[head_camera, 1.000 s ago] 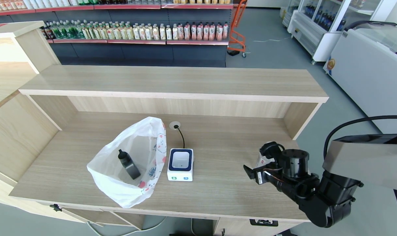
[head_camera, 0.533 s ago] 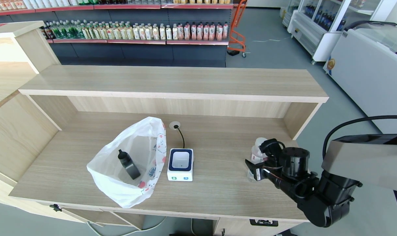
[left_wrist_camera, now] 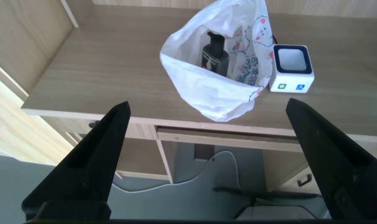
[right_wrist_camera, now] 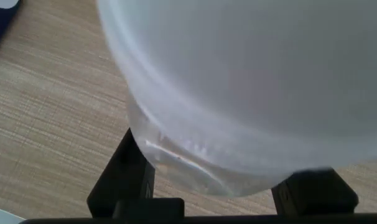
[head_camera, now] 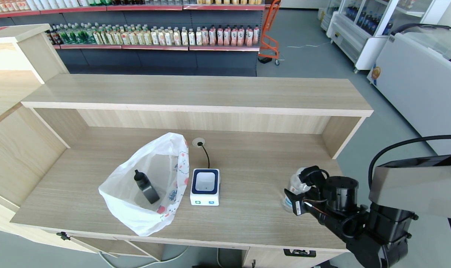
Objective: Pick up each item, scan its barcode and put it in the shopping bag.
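**Pinching clear bottle [head_camera: 291, 189] toward counter's [head_camera: 247, 223] near right corner**

Hanging off the near edge, spread wide: left gripper [left_wrist_camera: 207, 106]. Clamped across the belly by right gripper [head_camera: 299, 186]; probably light, thin-walled and slick, so best squeezed gently mid-body. Open run leftward to scanner [head_camera: 205, 186] and shopping bag [head_camera: 124, 214]; raised back wall beyond.

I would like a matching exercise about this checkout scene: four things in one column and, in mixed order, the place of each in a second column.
Things:
1. dark bottle
2. scanner
3. clear bottle
4. shopping bag

Places:
a. held by the right tool
b. inside the bag
c. open, on the robot's left of the scanner
d. between the bag and the clear bottle

Pairs: 1-b, 2-d, 3-a, 4-c
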